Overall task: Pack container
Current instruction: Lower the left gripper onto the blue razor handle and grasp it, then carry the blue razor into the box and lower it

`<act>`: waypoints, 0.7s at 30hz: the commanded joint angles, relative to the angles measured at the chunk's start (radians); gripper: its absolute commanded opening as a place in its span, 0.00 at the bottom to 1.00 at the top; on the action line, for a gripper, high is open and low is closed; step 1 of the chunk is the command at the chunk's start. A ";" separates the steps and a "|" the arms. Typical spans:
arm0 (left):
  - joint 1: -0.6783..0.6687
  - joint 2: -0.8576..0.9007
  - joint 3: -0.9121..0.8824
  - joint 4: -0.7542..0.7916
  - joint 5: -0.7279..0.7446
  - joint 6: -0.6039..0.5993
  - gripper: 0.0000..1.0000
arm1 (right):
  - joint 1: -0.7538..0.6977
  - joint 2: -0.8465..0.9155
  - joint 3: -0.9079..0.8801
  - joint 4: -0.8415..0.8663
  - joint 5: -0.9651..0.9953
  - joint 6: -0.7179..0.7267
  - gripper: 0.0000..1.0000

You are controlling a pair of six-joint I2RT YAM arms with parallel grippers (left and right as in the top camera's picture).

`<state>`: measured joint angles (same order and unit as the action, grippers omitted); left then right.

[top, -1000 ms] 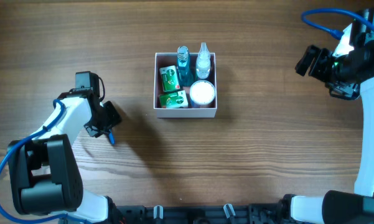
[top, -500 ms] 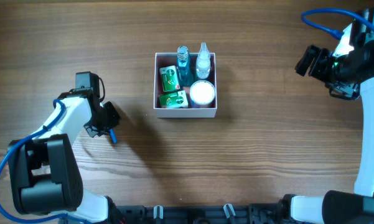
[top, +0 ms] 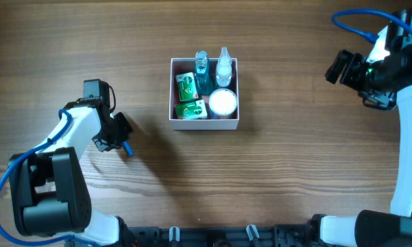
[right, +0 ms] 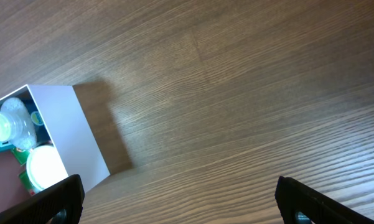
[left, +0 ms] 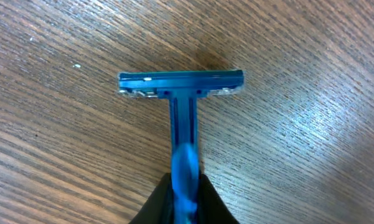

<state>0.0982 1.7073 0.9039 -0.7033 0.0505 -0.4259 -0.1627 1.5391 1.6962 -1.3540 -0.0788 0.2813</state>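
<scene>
Left claw (left: 185,191) pinches the blue razor (left: 182,115) by its handle — head crosswise, pointing away; right claw (right: 180,200) spread.

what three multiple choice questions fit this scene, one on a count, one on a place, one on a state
1. How many green-and-white boxes lie in the container?
A one
B two
C four

2. Where is the blue razor?
A on the table, its handle in the left gripper
B inside the container
C propped against the container's outer wall

3. How does the right gripper stand?
A shut on a box
B shut on the razor
C open and empty

Answers:
1 B, the overhead view shows two such boxes on the container's left side.
2 A, the left wrist view shows the razor on the wood with its handle between the fingers.
3 C, the right wrist view shows its fingers far apart with only table between them.
</scene>
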 commanded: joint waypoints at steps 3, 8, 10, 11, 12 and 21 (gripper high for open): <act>0.005 0.015 -0.004 -0.003 0.005 0.003 0.04 | 0.000 0.015 -0.003 0.000 -0.012 -0.021 1.00; 0.001 0.002 0.034 -0.041 0.013 0.003 0.04 | 0.000 0.015 -0.003 0.000 -0.013 -0.021 1.00; -0.016 -0.023 0.080 -0.084 0.029 0.019 0.04 | 0.000 0.015 -0.003 0.001 -0.012 -0.021 1.00; -0.031 -0.038 0.109 -0.108 0.046 0.029 0.04 | 0.000 0.015 -0.003 0.003 -0.012 -0.020 1.00; -0.047 -0.051 0.138 -0.131 0.047 0.029 0.04 | 0.000 0.015 -0.003 0.004 -0.013 -0.020 1.00; -0.288 -0.143 0.406 -0.230 0.046 0.029 0.04 | 0.000 0.015 -0.003 0.002 -0.012 -0.020 1.00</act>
<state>-0.0841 1.6096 1.2133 -0.9340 0.0776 -0.4129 -0.1627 1.5391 1.6962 -1.3533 -0.0788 0.2813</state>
